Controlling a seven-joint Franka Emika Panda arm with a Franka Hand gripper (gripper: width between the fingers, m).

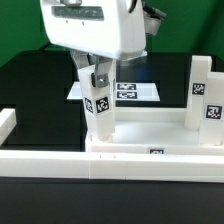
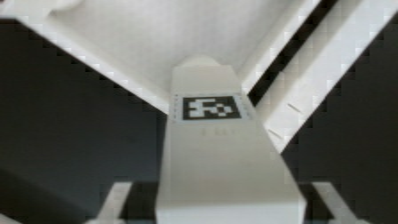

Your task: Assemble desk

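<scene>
The white desk tabletop [image 1: 150,133] lies flat near the front rail. Two legs [image 1: 201,85] [image 1: 213,108] stand upright at its end on the exterior view's right, tags facing out. My gripper [image 1: 98,80] is shut on the upper end of a third leg [image 1: 101,108]. That leg stands upright with its lower end at the tabletop's corner on the exterior view's left. In the wrist view the same leg [image 2: 217,150] fills the middle, tag showing, between my gripper's [image 2: 217,205] fingers [image 2: 118,205]. Whether the leg's tip is seated in the corner socket is hidden.
A long white border rail [image 1: 50,165] runs along the front and turns up at the exterior view's left [image 1: 8,125]. The marker board [image 1: 130,92] lies on the black table behind the tabletop. White edges [image 2: 98,48] cross the wrist view beyond the leg's tip.
</scene>
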